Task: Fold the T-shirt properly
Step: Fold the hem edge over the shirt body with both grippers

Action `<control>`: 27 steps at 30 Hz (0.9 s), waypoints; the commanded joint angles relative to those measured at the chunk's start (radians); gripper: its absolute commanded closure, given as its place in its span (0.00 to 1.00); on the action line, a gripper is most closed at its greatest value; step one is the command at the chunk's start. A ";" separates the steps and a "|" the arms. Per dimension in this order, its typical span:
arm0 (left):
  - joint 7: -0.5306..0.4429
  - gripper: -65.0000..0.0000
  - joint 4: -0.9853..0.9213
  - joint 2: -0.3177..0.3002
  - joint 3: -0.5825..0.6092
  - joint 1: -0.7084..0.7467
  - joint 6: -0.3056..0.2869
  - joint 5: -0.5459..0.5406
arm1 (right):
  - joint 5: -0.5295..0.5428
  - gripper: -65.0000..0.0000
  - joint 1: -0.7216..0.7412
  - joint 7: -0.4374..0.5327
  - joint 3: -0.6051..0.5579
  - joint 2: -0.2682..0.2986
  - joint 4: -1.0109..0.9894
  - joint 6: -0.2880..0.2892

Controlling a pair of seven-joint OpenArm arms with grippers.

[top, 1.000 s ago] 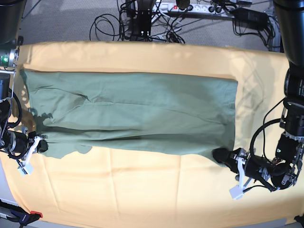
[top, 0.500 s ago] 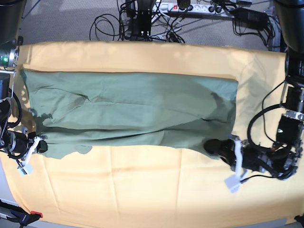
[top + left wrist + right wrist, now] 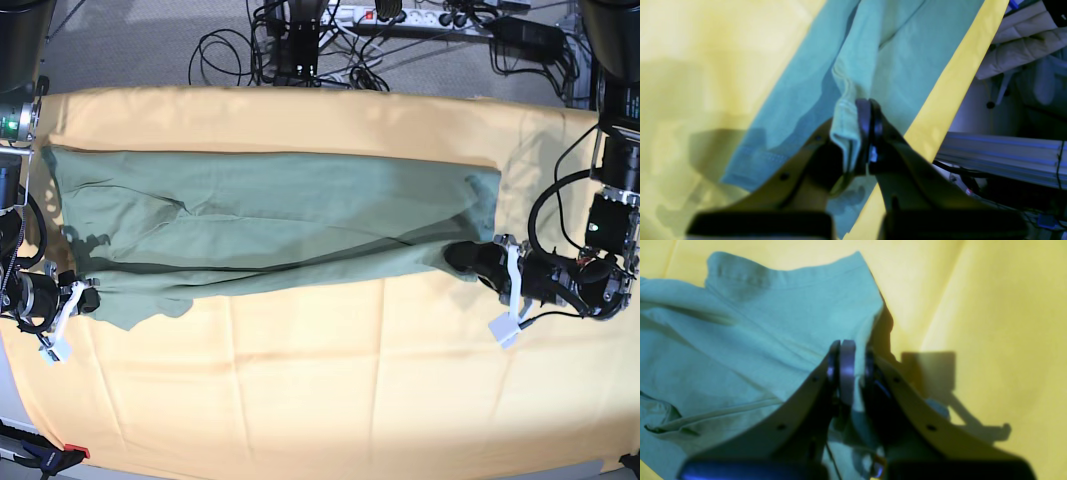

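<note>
Sage-green cotton is pinched in both grippers: your left gripper (image 3: 470,258) at 3 o'clock has carried the T-shirt (image 3: 280,225) hem inward since a second ago; the right gripper (image 3: 88,300) holds at 9. The long fold is nearly finished. Beyond the yellow-orange cloth (image 3: 300,400), cables (image 3: 300,45) at 12 obstruct nothing.

T-shirt (image 3: 270,225) — plain sage green | cloth (image 3: 320,380) — yellow-orange | cables (image 3: 300,40) — black
</note>
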 commanded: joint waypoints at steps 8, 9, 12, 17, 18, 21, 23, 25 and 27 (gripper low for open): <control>-0.010 1.00 0.012 -0.020 -0.012 -0.031 -0.010 -0.024 | 0.013 1.00 0.035 -0.030 0.007 0.024 0.015 0.005; -0.010 1.00 0.012 -0.020 -0.012 -0.031 -0.014 -0.024 | 0.013 1.00 0.035 -0.030 0.007 0.026 0.015 0.005; -0.010 1.00 0.012 -0.020 -0.012 -0.031 -0.019 0.011 | 0.013 1.00 0.035 -0.020 0.007 0.038 0.015 0.005; -0.010 1.00 0.012 -0.035 -0.012 -0.031 -0.019 0.014 | 0.006 1.00 0.035 0.024 0.007 0.054 0.015 0.005; -0.010 1.00 0.012 -0.042 -0.012 -0.031 -0.019 0.013 | 0.001 1.00 0.035 0.024 0.007 0.053 0.015 0.005; -0.010 1.00 0.012 -0.057 -0.012 -0.030 -0.004 -0.008 | -0.002 1.00 0.035 0.024 0.007 0.053 0.015 0.005; -0.010 1.00 0.012 -0.055 -0.012 -0.027 0.028 -0.024 | -0.002 1.00 0.035 0.024 0.007 0.053 0.015 0.005; -0.010 1.00 0.012 -0.055 -0.012 -0.016 0.032 -0.024 | -0.002 1.00 0.035 0.023 0.007 0.050 0.015 0.005; -0.010 1.00 0.012 -0.055 -0.012 -0.001 0.032 -0.024 | -0.003 1.00 0.034 0.023 0.007 0.048 0.015 0.005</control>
